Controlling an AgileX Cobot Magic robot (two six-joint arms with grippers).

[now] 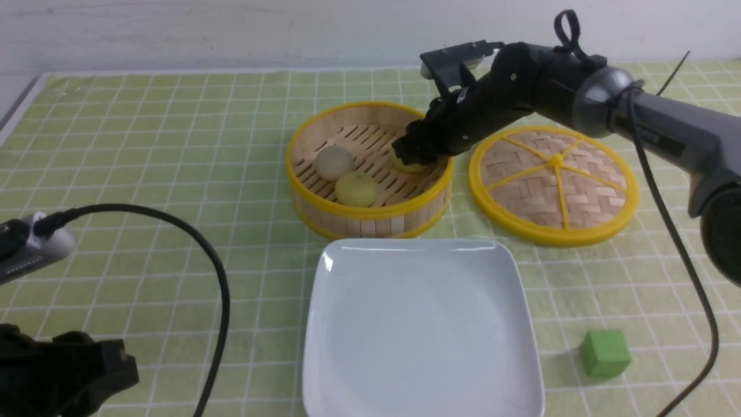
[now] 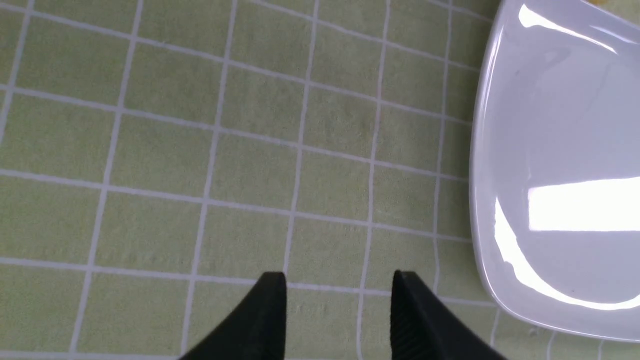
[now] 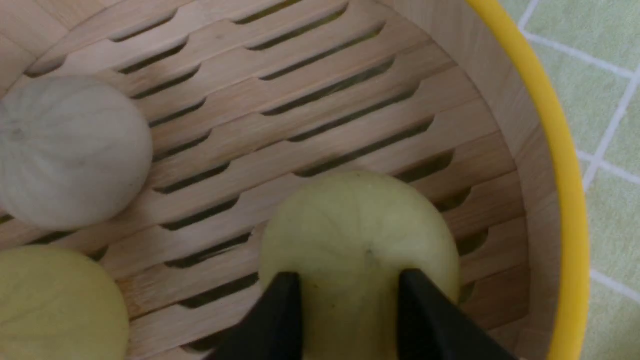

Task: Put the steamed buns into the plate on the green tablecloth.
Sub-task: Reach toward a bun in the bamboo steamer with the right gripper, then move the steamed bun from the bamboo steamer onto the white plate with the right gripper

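Observation:
Three steamed buns lie in the bamboo steamer [image 1: 370, 213]: a greyish-beige one [image 1: 334, 162], a pale yellow one [image 1: 357, 189] and a second pale yellow one [image 1: 410, 168] at the steamer's right side. My right gripper [image 1: 408, 155] reaches down into the steamer and its jaws pinch that second yellow bun [image 3: 360, 220], which bulges out past both fingers. It rests on the slats. The right wrist view shows my right gripper [image 3: 350, 280]. The white square plate [image 1: 347, 324] is empty on the green tablecloth [image 1: 145, 145]. My left gripper [image 2: 340, 280] is open and empty over the cloth, left of the plate [image 2: 550, 125].
The flat woven lid [image 1: 553, 182] lies right of the steamer. A green cube [image 1: 605, 353] sits right of the plate's near corner. A black cable [image 1: 214, 260] loops over the cloth at the left. The steamer's yellow rim [image 3: 565, 175] stands close beside the held bun.

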